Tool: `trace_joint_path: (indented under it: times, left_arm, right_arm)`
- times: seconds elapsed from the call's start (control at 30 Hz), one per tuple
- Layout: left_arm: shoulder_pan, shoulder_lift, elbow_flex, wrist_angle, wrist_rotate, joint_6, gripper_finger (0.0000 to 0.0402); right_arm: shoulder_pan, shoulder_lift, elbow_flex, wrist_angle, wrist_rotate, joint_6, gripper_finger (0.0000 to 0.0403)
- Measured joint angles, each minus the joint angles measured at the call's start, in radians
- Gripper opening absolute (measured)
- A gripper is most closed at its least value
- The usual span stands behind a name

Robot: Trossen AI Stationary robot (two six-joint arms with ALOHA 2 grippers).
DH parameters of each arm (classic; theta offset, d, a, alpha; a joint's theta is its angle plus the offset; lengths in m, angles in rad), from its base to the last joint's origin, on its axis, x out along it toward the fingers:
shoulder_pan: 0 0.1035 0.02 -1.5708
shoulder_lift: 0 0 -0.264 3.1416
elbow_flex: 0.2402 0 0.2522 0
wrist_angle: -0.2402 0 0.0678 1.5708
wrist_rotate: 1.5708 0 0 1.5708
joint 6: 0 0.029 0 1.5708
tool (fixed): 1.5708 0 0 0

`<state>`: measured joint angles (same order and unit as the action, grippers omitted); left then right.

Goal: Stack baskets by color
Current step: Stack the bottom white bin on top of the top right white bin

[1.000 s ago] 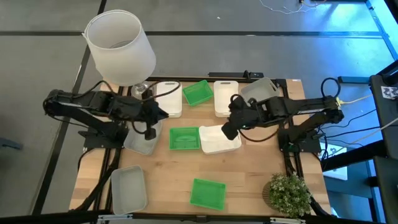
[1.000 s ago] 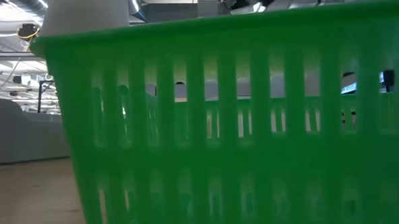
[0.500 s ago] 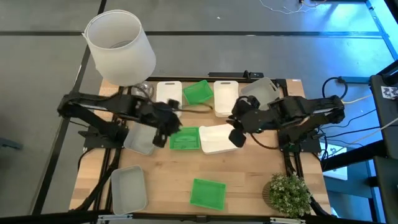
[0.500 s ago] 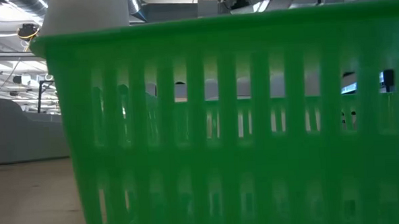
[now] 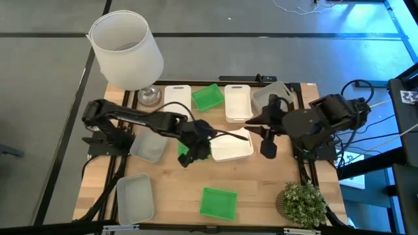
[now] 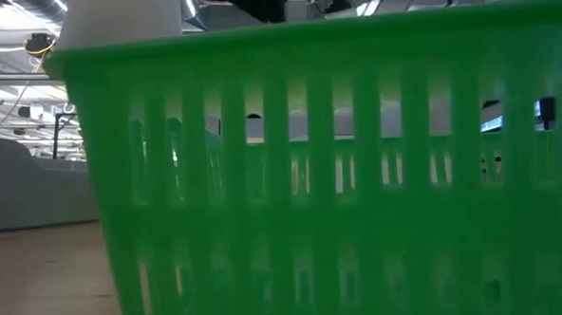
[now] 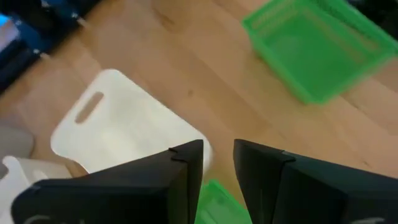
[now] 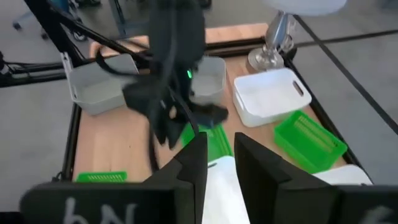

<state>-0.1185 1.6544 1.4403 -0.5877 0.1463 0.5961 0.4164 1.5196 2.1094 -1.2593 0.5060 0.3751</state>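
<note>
the sorting looks barely begun: going by the high view, nearly every basket sits alone on the wooden table (image 5: pixel 170 189), and no finished colour stack is visible.

green baskets: one at the back between two white ones (image 5: pixel 208 97), one near the front edge (image 5: pixel 218 203), and one in the middle (image 5: pixel 184 147), mostly hidden under the left arm. white baskets: one at the back left (image 5: pixel 176 98), one at the back right (image 5: pixel 237 102), and one in the middle (image 5: pixel 230 146), touching the middle green one. grey baskets: one at the left edge (image 5: pixel 147 145), one at the front left corner (image 5: pixel 135 198), one at the back right (image 5: pixel 274 95), partly under the right arm. whether any grey one already holds another cannot be told.

the left gripper (image 5: pixel 194 151) reaches over the middle green basket; in its wrist view the fingers (image 7: pixel 180 180) stand slightly apart with nothing between them, the green rim showing below. it probably is about to take this basket.

the right gripper (image 5: pixel 268 145) hovers high above the middle white basket, its jaws a little apart and holding nothing in its wrist view.

all three colours seem left to gather. the lampshade (image 5: pixel 126 49) and potted plant (image 5: pixel 303 202) stand clear at the corners.
</note>
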Motion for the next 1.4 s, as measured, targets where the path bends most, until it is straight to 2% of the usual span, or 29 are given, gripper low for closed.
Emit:
trace_joint_path:
  times: [0.37,0.63,0.77,1.3,1.4]
  left_arm:
    - [-0.002,0.166,-0.001,0.075,0.002,-0.183,0.0081]
    - [-0.009,0.207,-0.001,0.116,-0.009,-0.187,0.0081]
    - [-0.009,0.216,0.000,0.124,-0.066,-0.196,0.0079]
    - [-0.009,0.295,-0.001,0.147,-0.086,-0.246,0.0078]
    - [-0.009,0.294,-0.001,0.149,-0.124,-0.247,0.0078]
  right_arm:
    - [0.007,-0.008,0.025,-0.023,-0.002,-0.044,0.0081]
    - [0.007,-0.008,0.025,-0.040,-0.002,-0.044,0.0081]
    - [0.007,-0.008,0.025,-0.044,-0.002,-0.044,0.0081]
    - [0.006,-0.008,0.025,-0.051,-0.002,-0.044,0.0081]
    - [0.006,-0.008,0.025,-0.055,-0.002,-0.044,0.0081]
